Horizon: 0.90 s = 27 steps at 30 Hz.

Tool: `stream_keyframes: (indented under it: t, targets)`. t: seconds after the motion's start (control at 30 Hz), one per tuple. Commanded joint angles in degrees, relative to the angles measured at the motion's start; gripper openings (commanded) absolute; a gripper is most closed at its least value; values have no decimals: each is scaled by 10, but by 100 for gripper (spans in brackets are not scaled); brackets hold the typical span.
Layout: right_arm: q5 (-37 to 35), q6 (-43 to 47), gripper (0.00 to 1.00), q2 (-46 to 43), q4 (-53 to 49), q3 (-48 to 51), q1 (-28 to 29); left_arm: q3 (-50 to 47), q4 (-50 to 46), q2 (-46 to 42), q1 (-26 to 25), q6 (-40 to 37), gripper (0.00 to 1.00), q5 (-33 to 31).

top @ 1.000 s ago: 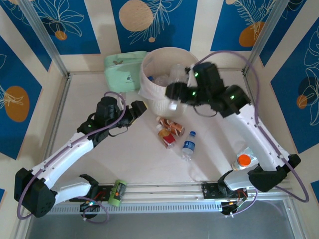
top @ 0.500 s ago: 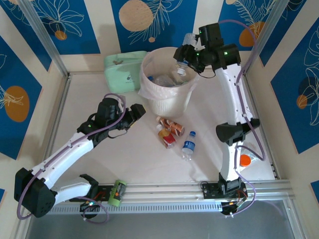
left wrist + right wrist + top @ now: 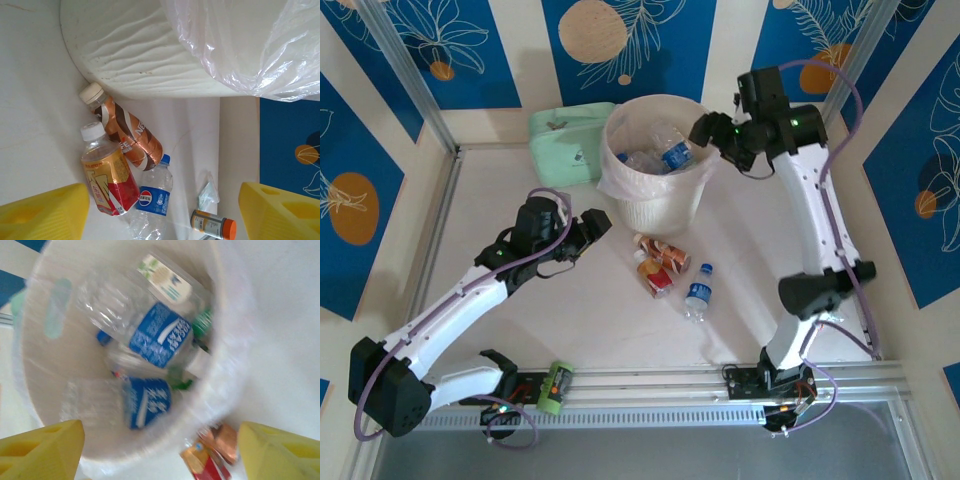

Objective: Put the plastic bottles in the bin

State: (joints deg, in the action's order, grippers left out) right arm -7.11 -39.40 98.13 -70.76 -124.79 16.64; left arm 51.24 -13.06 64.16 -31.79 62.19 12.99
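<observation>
The right gripper (image 3: 701, 129) hangs over the right rim of the bin (image 3: 638, 205). Its jaws are spread wide with nothing between the yellow fingertips (image 3: 41, 448). Straight below it, inside the bag lining (image 3: 240, 45), lie several plastic bottles. A blue-labelled bottle (image 3: 161, 336) sits in the middle and a second blue-labelled bottle (image 3: 146, 402) lies closer to the fingertips. A white-and-green-labelled bottle (image 3: 165, 284) lies farthest from them. The wrist view is too blurred for a full count.

The left gripper (image 3: 599, 218) hangs well above the table (image 3: 520, 180), just beside the bin's base on its left. Its jaws are also wide apart and hold nothing. Ahead of it, 3 bottles lie on their sides in a cluster. The brown bottle (image 3: 127, 132) has its cream cap right against the foot of the bin wall. The red-and-yellow bottle (image 3: 107, 177) lies against the brown one, nearest to this gripper. The clear blue-capped bottle (image 3: 152, 197) lies on the far side of those 2, just beside them. Farther ahead of this gripper, apart from the cluster, lies an orange-capped bottle (image 3: 212, 224). A pale-green pouch (image 3: 568, 140) rests just beside the bin, beyond the left gripper.
</observation>
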Motion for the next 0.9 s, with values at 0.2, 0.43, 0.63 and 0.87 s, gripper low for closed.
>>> stream_keyframes:
  t: [0.2,0.43,0.63,0.87]
  targets:
    - [-64,-71,78,-243,108,451,38,11,-24,-11,0,-24,77,-21]
    - [-9,-154,78,-288,192,677,71,8,-14,-6,0,-24,76,-14]
    - [48,-164,78,-247,248,731,69,9,1,-9,0,-27,77,-8]
    - [49,-155,77,-192,258,740,69,-23,47,-19,0,-7,77,1]
